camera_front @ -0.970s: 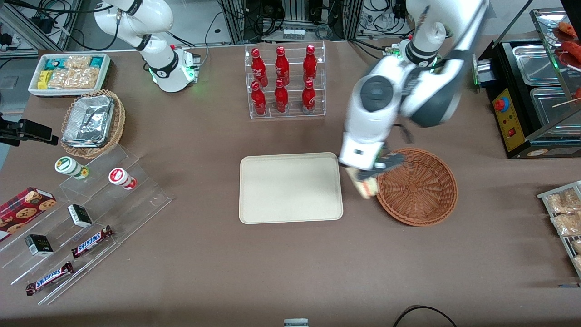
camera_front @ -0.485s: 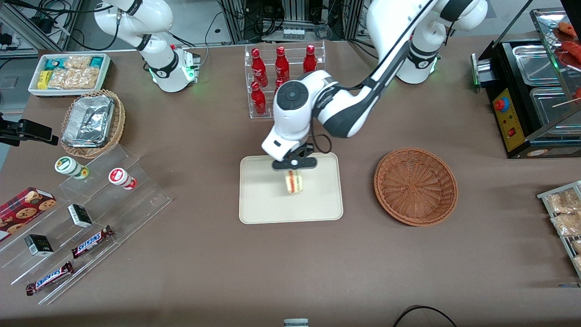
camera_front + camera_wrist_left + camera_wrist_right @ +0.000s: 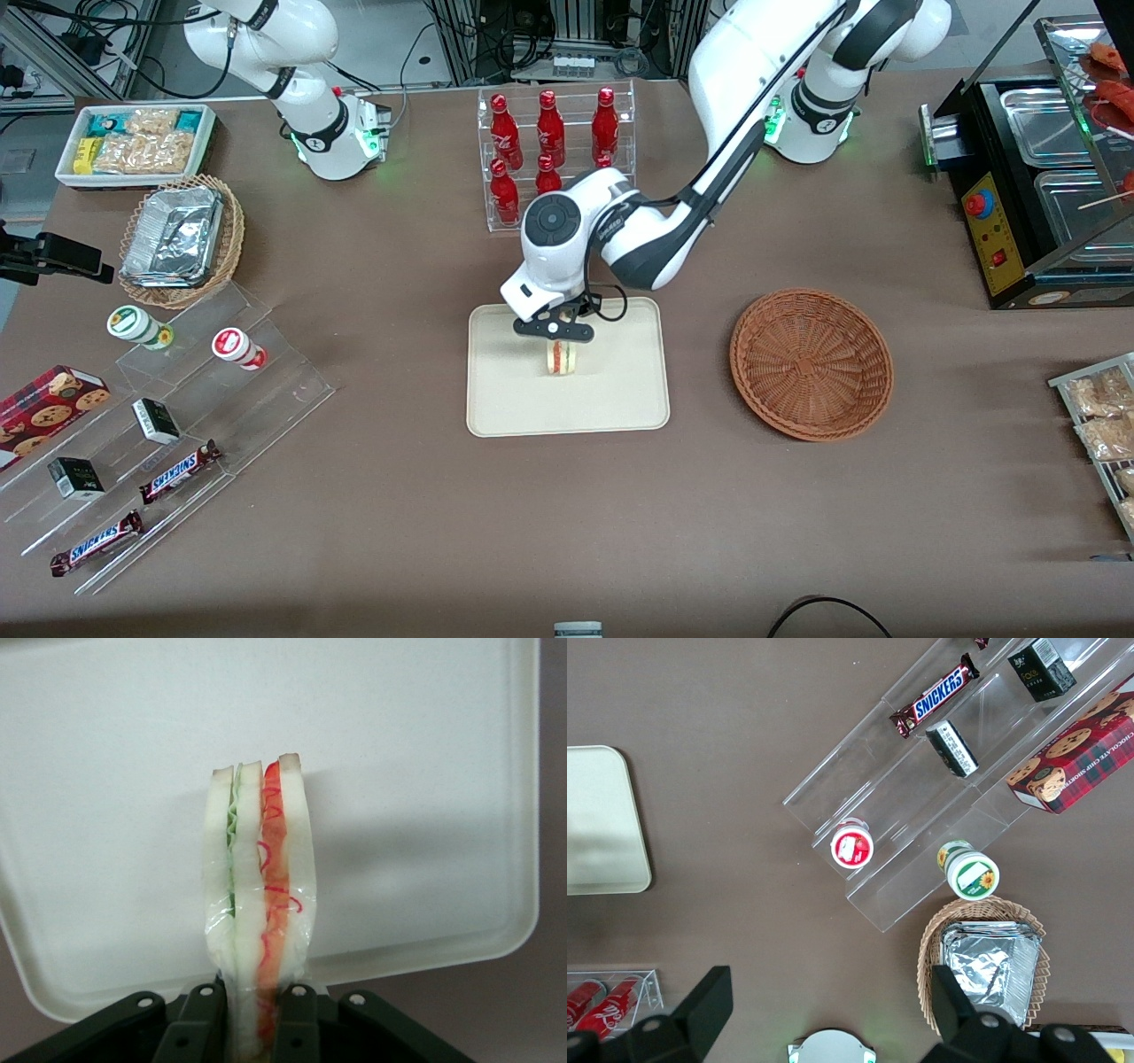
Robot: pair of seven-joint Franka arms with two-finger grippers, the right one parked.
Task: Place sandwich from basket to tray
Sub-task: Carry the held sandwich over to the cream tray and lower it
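My left gripper [image 3: 558, 346] is shut on the sandwich [image 3: 561, 357], a wrapped white-bread wedge with red-orange and green layers. It holds the wedge on edge over the middle of the cream tray [image 3: 505, 399]. In the left wrist view the sandwich [image 3: 259, 895] stands between the black fingers [image 3: 297, 1028], with the tray [image 3: 416, 771] under it. I cannot tell whether the wedge touches the tray. The reddish-brown wicker basket [image 3: 811, 362] is empty and lies beside the tray, toward the working arm's end of the table.
A clear rack of red bottles [image 3: 554, 155] stands farther from the front camera than the tray. Clear stepped shelves with snack bars and cups [image 3: 177, 416], a foil-filled tan basket [image 3: 180, 239] and a white snack bin [image 3: 137, 142] lie toward the parked arm's end. A black food warmer [image 3: 1036, 186] stands at the working arm's end.
My left gripper carried the sandwich from beside the basket's rim to over the tray, then shifted a little toward the parked arm's end and lowered. The basket has not moved.
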